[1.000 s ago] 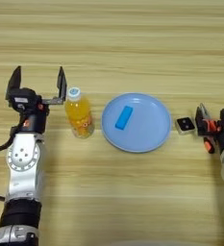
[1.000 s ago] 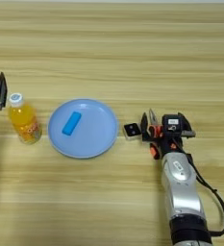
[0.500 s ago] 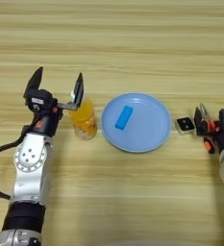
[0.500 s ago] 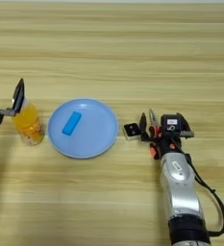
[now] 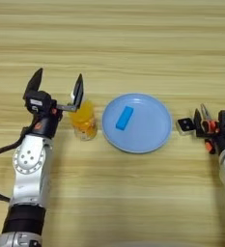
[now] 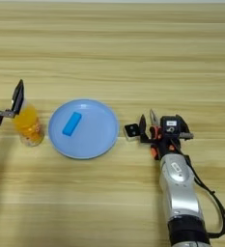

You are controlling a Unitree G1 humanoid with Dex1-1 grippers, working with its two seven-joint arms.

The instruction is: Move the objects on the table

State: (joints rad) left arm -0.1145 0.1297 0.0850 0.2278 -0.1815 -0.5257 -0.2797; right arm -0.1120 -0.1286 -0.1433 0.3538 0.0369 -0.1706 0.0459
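Left gripper (image 5: 56, 89) hovering with fingers spread wide and nothing clamped, one finger (image 5: 77, 91) overlapping the top of the orange drink bottle (image 5: 84, 121), the other standing well to the bottle's left. Bottle standing upright on the table (image 5: 114, 43), just left of the light-blue plate (image 5: 155, 128) carrying a small blue block (image 5: 124, 117). Cap hiding behind that finger, so contact between finger and bottle impossible to confirm. Risking a tip-over toward the plate if sweeping sideways with the bottle sitting off-centre against one finger; risking a slip if closing high on the narrow neck. Right gripper (image 6: 165, 126) resting at the right, just beside the black cube (image 6: 132, 130) and over the orange-handled pliers (image 6: 154, 132); fingers spread wide open. Risking a nudge of the cube toward the plate during any leftward arm motion.
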